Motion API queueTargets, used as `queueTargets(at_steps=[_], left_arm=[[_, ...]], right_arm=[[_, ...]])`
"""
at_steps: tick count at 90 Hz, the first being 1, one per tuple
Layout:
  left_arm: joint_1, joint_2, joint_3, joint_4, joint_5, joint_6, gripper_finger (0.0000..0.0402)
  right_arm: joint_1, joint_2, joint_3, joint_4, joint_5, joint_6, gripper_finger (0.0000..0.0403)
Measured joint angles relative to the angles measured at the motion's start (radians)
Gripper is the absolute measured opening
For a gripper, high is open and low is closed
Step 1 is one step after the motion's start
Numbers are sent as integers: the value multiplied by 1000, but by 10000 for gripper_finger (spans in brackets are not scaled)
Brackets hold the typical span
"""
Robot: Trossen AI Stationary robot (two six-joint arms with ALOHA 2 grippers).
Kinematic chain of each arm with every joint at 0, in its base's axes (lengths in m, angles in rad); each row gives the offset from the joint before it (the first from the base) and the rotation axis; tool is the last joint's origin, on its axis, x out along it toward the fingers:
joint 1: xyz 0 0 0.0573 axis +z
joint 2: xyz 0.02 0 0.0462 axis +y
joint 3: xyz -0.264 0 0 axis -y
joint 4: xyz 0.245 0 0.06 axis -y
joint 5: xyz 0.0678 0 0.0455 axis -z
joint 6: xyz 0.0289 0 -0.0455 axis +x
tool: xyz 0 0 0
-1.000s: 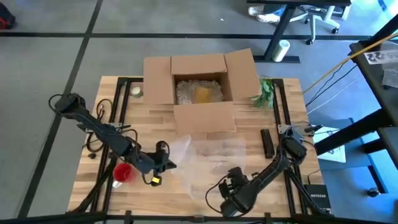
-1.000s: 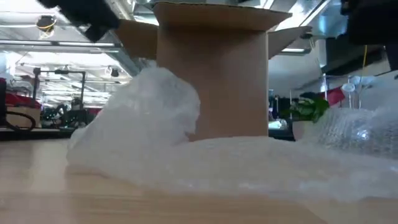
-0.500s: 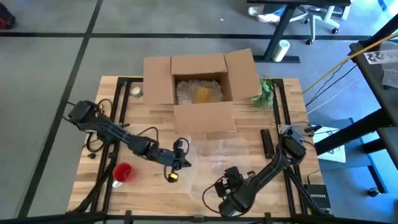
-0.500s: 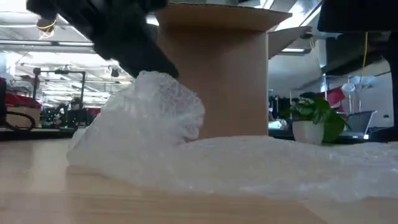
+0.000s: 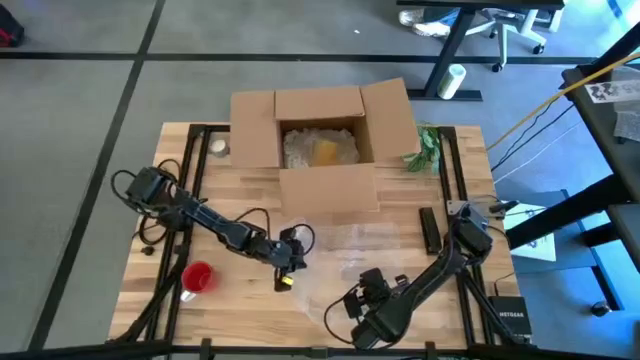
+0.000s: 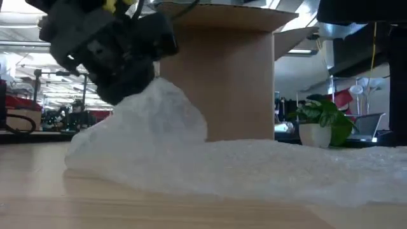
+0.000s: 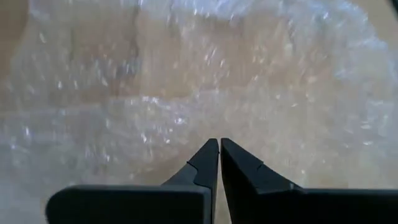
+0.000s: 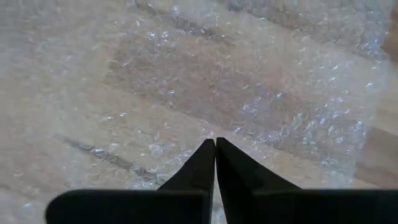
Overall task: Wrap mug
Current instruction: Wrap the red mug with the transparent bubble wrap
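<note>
Since a second ago I have swung my left gripper (image 5: 291, 255) from beside the small red mug (image 5: 197, 276) onto the clear bubble-wrap sheet (image 5: 345, 250), both grippers pinched closed, right gripper (image 5: 362, 290) on its near edge, mug unwrapped.

Both arms are reached over the near half of the table, grippers pressed shut.

The left arm is stretched from the table's left edge toward the middle, elbow bent, with the left gripper (image 5: 291, 250) angled downward; its fingers (image 7: 208, 163) are seen closed tip to tip. The right arm is folded back from the right edge toward the front, and the right gripper (image 5: 362, 297) is held low, its fingers (image 8: 207, 160) likewise brought together.
</note>
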Motion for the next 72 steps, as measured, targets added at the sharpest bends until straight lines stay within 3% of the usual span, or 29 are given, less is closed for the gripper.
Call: queueTargets(at_steps=[14, 44, 72], left_arm=[[-4, 0, 0, -137, 1, -84, 0], [-69, -35, 1, -214, 3, -128, 0], [-113, -167, 1, -613, 38, -334, 0]], right_arm=[[0, 0, -70, 105, -2, 10, 0], [2, -10, -189, 263, -22, 67, 0], [1, -7, -189, 242, -61, 61, 0]])
